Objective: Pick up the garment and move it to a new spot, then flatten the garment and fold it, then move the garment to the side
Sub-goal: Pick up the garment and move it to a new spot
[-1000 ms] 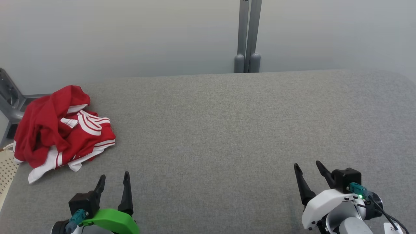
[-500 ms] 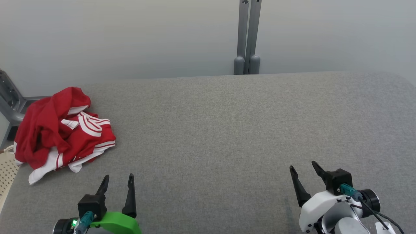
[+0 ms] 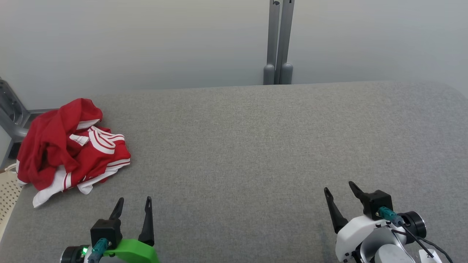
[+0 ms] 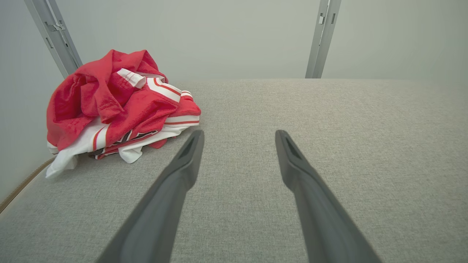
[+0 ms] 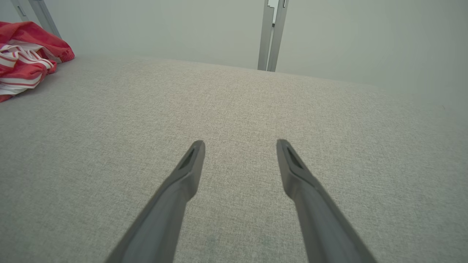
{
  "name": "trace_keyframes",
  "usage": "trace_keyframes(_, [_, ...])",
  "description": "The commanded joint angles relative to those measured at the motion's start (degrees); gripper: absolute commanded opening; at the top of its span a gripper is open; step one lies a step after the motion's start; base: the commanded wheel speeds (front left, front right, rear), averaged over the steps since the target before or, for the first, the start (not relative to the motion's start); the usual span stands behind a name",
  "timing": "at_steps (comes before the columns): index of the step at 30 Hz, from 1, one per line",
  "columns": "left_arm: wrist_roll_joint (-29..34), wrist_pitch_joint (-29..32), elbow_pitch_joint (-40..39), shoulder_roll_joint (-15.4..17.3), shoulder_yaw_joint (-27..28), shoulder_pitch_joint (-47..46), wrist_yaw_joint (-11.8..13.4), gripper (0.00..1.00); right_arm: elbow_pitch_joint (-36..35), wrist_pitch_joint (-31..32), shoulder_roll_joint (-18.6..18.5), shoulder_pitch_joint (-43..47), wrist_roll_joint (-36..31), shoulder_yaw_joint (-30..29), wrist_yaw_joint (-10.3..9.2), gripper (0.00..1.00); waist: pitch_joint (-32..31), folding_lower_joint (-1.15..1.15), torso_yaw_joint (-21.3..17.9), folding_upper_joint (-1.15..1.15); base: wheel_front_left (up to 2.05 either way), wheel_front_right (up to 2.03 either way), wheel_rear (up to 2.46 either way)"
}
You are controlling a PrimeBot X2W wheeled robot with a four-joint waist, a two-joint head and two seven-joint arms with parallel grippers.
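The garment [image 3: 69,146] is a crumpled red piece with white stripes, heaped at the far left of the grey table [image 3: 256,146]. In the left wrist view the garment [image 4: 117,106] lies ahead and to the left of the fingers, apart from them. In the right wrist view a part of the garment [image 5: 25,58] shows at the upper left corner. My left gripper [image 3: 134,200] stands open near the table's front edge, right of the heap and nearer to me, with nothing between its fingers. My right gripper [image 3: 338,186] stands open at the lower right, empty, over bare table.
A grey metal post [image 3: 278,40] rises behind the table's far edge at the middle. A grey metal frame [image 3: 11,113] stands at the left behind the garment. A pale perforated basket [image 3: 7,193] shows past the table's left edge.
Both grippers have drawn back a little toward the bottom of the head view; the left one has shifted slightly right. Both stay open. The garment lies as before.
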Motion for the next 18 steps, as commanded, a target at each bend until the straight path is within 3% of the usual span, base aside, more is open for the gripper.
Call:
trace_keyframes(1, [-0.11, -0.08, 0.10, 0.21, 0.00, -0.77, 0.36, 1.00, 0.11, -0.42, -0.22, -0.40, 0.18, -0.01, 0.00, 1.00, 0.01, 0.00, 0.09, 0.00, 0.00, 0.00, 0.00])
trace_keyframes(11, [-2.20, -0.06, 0.31, -0.07, 1.33, -0.49, 0.32, 1.00, 0.17, -1.16, -0.17, 0.84, 2.31, 0.28, 0.00, 1.00, -0.35, 0.00, 3.86, 0.00, 0.00, 0.00, 0.00])
trace_keyframes(18, [-3.52, 0.30, 0.62, 0.75, 1.84, 0.09, -0.09, 1.00, 0.04, -2.62, -0.17, 1.40, 5.02, 0.97, -0.01, 1.00, -1.14, 0.00, 10.71, 0.00, 0.00, 0.00, 0.00])
